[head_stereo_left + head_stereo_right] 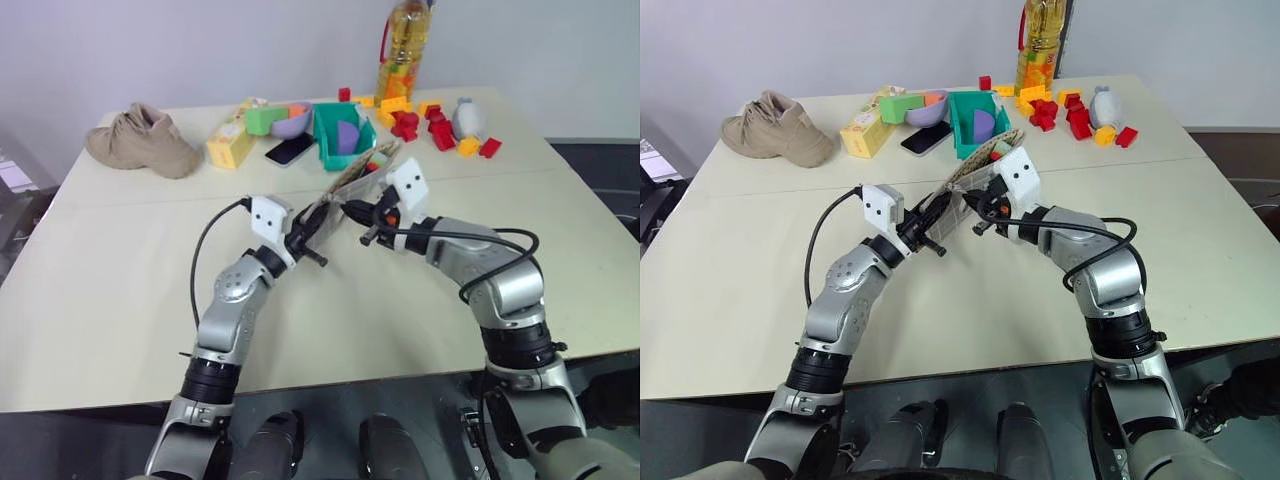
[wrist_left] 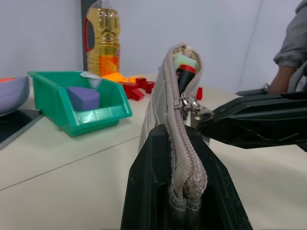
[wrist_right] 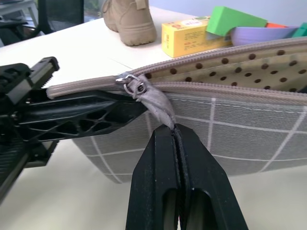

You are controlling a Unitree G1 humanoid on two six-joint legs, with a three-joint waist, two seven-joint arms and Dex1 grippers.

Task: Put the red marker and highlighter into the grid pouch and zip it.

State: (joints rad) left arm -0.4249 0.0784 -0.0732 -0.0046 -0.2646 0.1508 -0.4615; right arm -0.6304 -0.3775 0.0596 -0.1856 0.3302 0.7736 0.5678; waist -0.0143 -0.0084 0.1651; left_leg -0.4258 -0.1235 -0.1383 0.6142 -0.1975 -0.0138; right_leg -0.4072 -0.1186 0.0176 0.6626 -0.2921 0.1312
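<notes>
The grid pouch [image 3: 225, 139] is held up above the tabletop [image 1: 120, 300] between both arms. Its closed end is clamped in the left gripper [image 2: 184, 191], while the fabric zipper pull [image 3: 154, 104] is pinched between the shut fingers of the right gripper [image 3: 178, 143]. The zipper is mostly open, showing a dotted lining. Inside the open far end, the red marker [image 2: 186, 76] and the highlighter [image 2: 184, 61] are seen. Farther back, a green bin [image 1: 340, 135], a beige shoe [image 1: 140, 140], toy blocks [image 1: 435, 125] and an oil bottle [image 1: 403, 50] are set on the tabletop.
</notes>
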